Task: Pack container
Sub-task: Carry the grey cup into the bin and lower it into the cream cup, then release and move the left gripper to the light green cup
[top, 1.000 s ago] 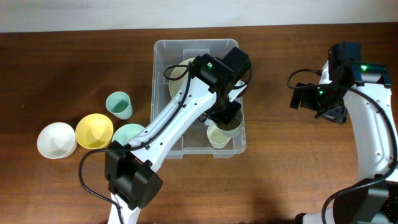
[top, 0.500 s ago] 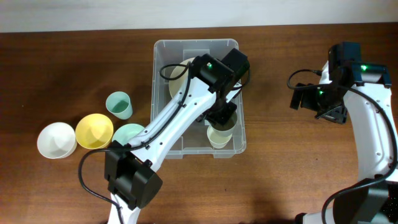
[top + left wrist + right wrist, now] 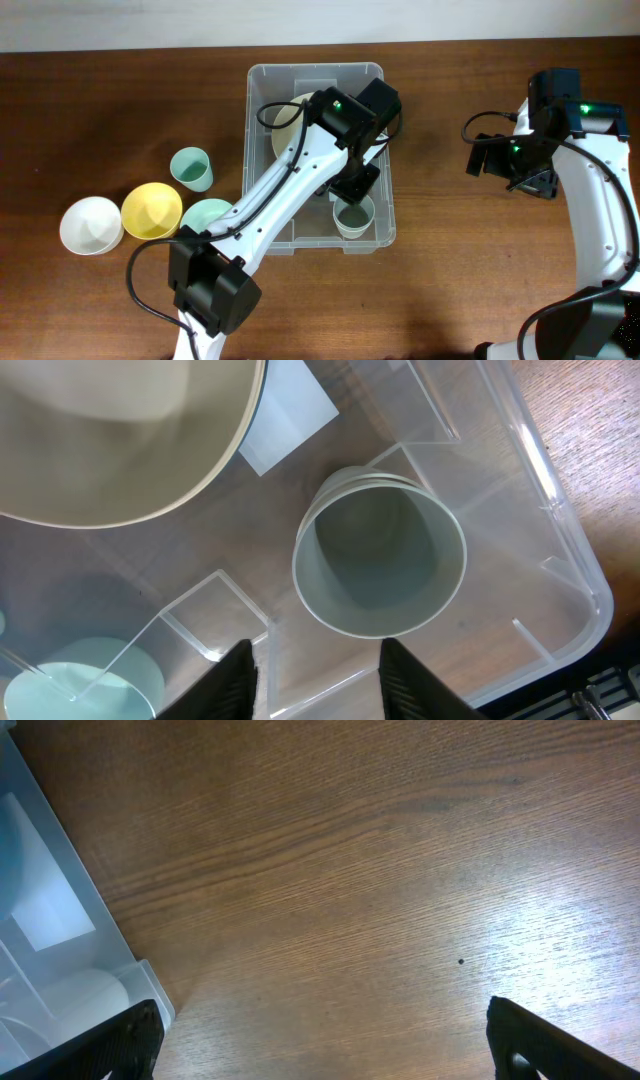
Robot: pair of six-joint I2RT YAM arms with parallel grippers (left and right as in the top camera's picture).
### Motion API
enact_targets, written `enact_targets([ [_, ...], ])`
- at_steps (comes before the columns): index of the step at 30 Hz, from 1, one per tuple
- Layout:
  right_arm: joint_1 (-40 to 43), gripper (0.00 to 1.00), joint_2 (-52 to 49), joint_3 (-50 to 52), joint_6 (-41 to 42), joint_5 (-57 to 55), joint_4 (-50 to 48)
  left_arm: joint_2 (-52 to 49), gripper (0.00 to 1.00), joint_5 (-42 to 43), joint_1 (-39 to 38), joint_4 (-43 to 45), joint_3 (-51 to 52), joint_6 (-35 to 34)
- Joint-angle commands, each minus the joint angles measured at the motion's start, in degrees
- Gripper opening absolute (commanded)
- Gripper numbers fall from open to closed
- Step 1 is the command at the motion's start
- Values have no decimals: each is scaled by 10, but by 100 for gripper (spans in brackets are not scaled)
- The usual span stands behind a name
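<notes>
The wooden table (image 3: 100, 100) bears the container (image 3: 315, 70), teal cup (image 3: 190, 168), yellow bowl (image 3: 151, 210), white bowl (image 3: 90, 225), perhaps a teal bowl (image 3: 203, 212).

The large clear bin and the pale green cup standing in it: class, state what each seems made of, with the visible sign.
The large clear rectangular bin looks like glossy transparent plastic: wood grain shows through its walls and moulded ledges. The pale green cup seems matte opaque plastic, given its thin even rim; ceramic cannot be ruled out.
</notes>
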State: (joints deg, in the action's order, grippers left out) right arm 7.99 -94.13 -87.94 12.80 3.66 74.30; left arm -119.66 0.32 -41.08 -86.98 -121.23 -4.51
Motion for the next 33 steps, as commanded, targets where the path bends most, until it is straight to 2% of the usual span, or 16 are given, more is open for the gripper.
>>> enact_targets([
  [1, 0, 99, 0, 1, -6, -9, 1, -13, 45, -6, 0, -1, 4, 3],
  [6, 0, 99, 0, 1, -6, -9, 1, -9, 47, -6, 19, -8, -12, 3],
  [10, 0, 99, 0, 1, -6, -9, 1, 23, 49, -14, 92, -23, -53, 3],
  [14, 0, 99, 0, 1, -6, -9, 1, 65, 55, -36, 193, -14, -61, 3],
  [15, 0, 99, 0, 1, -6, -9, 0, 78, 56, -36, 256, -6, -61, 3],
  [17, 0, 99, 0, 1, -6, -9, 0, 79, 56, -33, 318, 0, -61, -1],
  [23, 0, 99, 0, 1, -6, -9, 1, 43, 56, 44, 476, 52, -16, -19],
  [33, 0, 99, 0, 1, -6, -9, 1, -42, 56, 53, 502, 100, 91, -18],
])
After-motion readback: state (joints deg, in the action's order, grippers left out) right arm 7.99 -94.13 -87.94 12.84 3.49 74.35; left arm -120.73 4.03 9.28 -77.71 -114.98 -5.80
